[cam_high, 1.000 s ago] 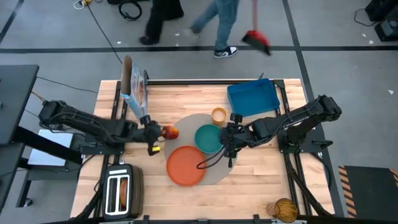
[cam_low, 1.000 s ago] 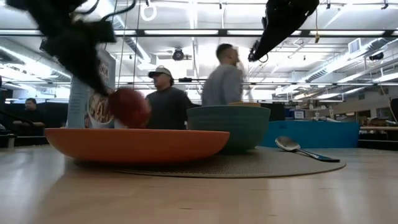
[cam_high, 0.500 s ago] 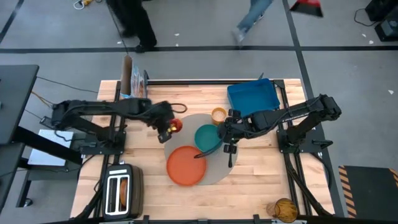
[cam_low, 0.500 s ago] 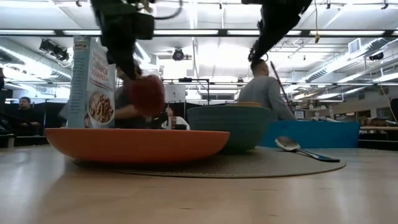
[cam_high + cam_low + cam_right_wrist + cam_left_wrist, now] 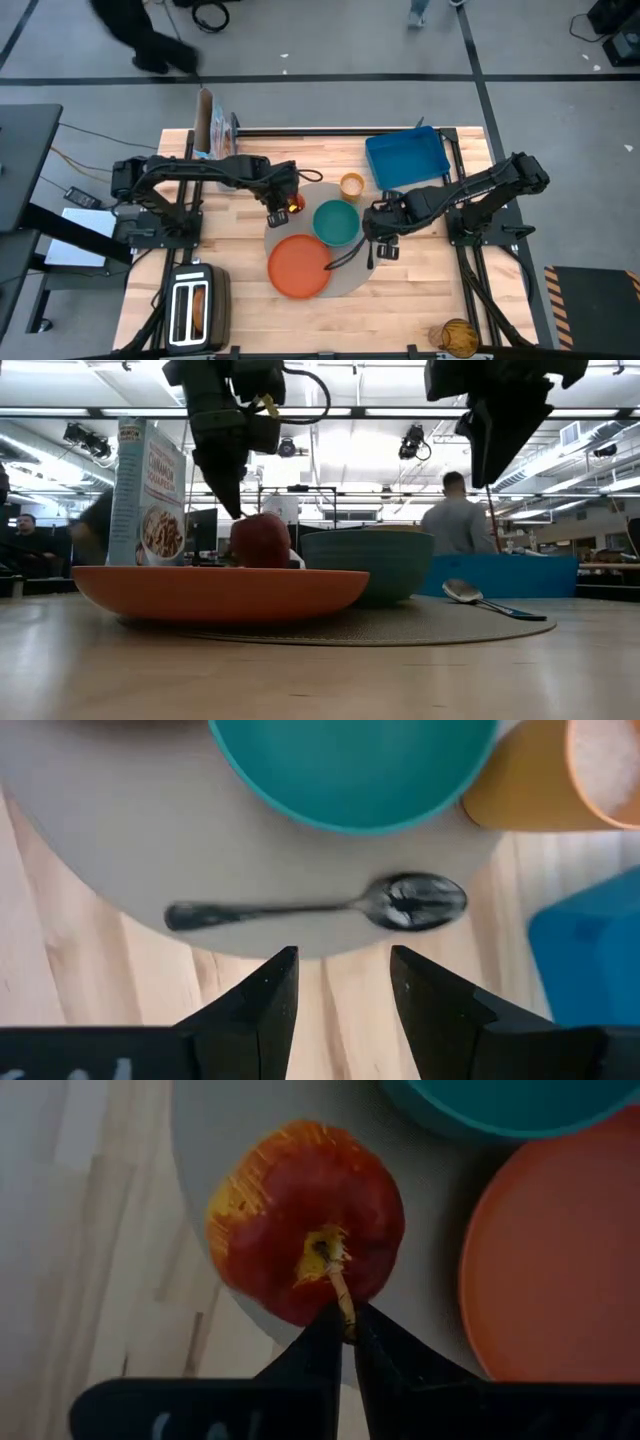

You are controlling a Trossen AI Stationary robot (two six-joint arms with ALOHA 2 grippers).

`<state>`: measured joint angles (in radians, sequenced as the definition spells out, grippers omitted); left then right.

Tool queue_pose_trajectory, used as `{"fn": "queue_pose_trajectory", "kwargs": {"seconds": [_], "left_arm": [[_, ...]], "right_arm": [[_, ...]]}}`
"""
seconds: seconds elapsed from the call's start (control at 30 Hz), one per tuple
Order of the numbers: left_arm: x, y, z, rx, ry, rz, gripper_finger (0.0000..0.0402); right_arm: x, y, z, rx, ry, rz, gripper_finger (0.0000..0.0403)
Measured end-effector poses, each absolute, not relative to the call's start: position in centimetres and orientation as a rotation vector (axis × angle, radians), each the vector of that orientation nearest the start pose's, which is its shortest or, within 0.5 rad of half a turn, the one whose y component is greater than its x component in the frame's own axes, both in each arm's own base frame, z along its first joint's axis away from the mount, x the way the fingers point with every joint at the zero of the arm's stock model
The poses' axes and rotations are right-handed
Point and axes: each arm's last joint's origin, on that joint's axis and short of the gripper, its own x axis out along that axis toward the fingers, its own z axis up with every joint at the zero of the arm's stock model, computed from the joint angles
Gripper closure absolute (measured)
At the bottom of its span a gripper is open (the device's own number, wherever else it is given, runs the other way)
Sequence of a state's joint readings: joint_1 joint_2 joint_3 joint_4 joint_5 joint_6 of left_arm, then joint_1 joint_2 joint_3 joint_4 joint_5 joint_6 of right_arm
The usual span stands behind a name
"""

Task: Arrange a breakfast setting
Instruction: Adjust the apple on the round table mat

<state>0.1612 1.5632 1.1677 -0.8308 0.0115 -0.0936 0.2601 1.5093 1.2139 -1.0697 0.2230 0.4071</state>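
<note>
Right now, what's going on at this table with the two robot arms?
A breakfast setting is being laid out. The left pincer is shut on the stem of a red apple, holding it over the edge of the round mat, beside the teal bowl and orange plate. The right pincer hangs open above the spoon, which lies on the mat. A cup stands behind the bowl.
</note>
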Motion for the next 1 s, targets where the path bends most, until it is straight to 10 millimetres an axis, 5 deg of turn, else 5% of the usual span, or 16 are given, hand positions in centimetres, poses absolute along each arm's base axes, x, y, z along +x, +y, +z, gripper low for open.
{"fn": "queue_pose_trajectory", "kwargs": {"seconds": [0.63, 1.0], "left_arm": [[30.5, 4.9, 22.1, -0.144, 1.269, 0.152, 0.0361], [30.8, 4.9, 22.2, -0.141, 1.227, 0.152, 0.0359]], "right_arm": [[27.0, 6.8, 21.8, -0.075, 1.199, -0.226, 0.0233], [27.0, 6.8, 21.5, -0.101, 1.196, -0.217, 0.0212]]}}
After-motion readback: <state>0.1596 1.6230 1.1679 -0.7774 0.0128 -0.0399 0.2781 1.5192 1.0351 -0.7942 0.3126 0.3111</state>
